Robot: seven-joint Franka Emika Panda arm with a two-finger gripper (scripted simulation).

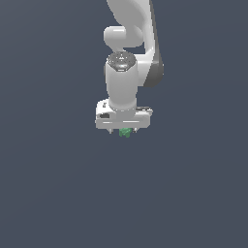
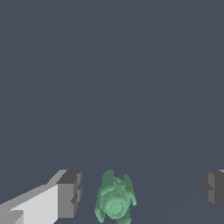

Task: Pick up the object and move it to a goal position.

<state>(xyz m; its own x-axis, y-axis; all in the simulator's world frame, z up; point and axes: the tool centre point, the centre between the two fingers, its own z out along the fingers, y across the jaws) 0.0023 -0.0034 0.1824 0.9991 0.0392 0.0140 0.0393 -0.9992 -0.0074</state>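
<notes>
Arm: a white Franka Panda arm (image 1: 127,53) comes down from the upper edge of the exterior view, with a dark grey band along the side that faces the exterior view's right and a dark round cap on the joint above the wrist.

Gripper: the white gripper (image 1: 125,131) hangs straight below that wrist, its broad pale body set crosswise and its fingertips pointing down over the green object.

Jaws: spread wide. In the wrist view the two grey pads (image 2: 70,193) stand well apart, with the green object in the gap between them and touching neither.

Green object: a small matte green lumpy object (image 2: 114,199) with a rounded body and small lobes sticking out at its sides. It lies between the fingers, nearer to the pad on the white finger than to the other pad, with clear floor showing on both sides of it.

Green object, exterior view: only a small green patch (image 1: 126,131) shows, peeking out just under the middle of the gripper's body, much narrower than that body.

Contact: whether the green object rests on the floor cannot be told from either picture.

Floor: a plain dark blue-grey surface (image 1: 53,193) fills the frame all round the green object, with a faint paler diagonal streak across it in the wrist view.
</notes>
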